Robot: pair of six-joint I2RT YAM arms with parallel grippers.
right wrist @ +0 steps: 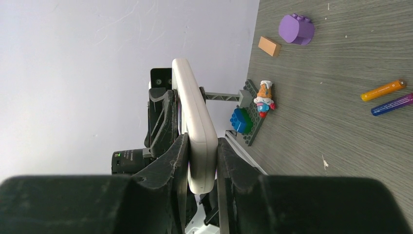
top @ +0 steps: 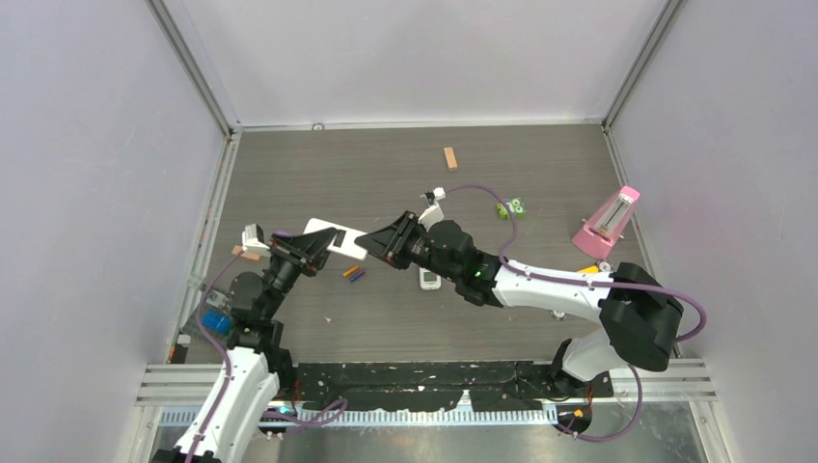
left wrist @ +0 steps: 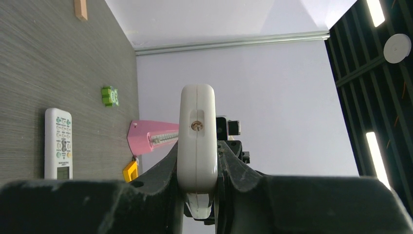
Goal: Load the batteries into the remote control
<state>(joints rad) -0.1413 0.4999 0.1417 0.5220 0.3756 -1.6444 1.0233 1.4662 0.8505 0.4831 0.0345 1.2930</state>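
Note:
The long white remote control [top: 328, 236] hangs above the table between my two arms, held edge-on by both. My left gripper [top: 311, 249] is shut on its middle; the left wrist view shows that part [left wrist: 197, 131] pinched between the dark fingers [left wrist: 165, 168]. My right gripper [top: 379, 241] is shut on its right end, with the remote's edge [right wrist: 197, 122] between its fingers [right wrist: 170, 161]. Two batteries lie side by side on the table just below the remote. One is orange [top: 350, 271] [right wrist: 383, 90] and one is dark purple [top: 358, 277] [right wrist: 392, 104].
A second small white remote [top: 429, 279] [left wrist: 58, 143] lies under my right forearm. A tan block [top: 449, 157], a green piece [top: 511, 206] and a pink metronome [top: 606, 222] stand towards the back right. A purple brick [right wrist: 297, 28] and a brick plate with figures [right wrist: 251, 114] sit by the left wall.

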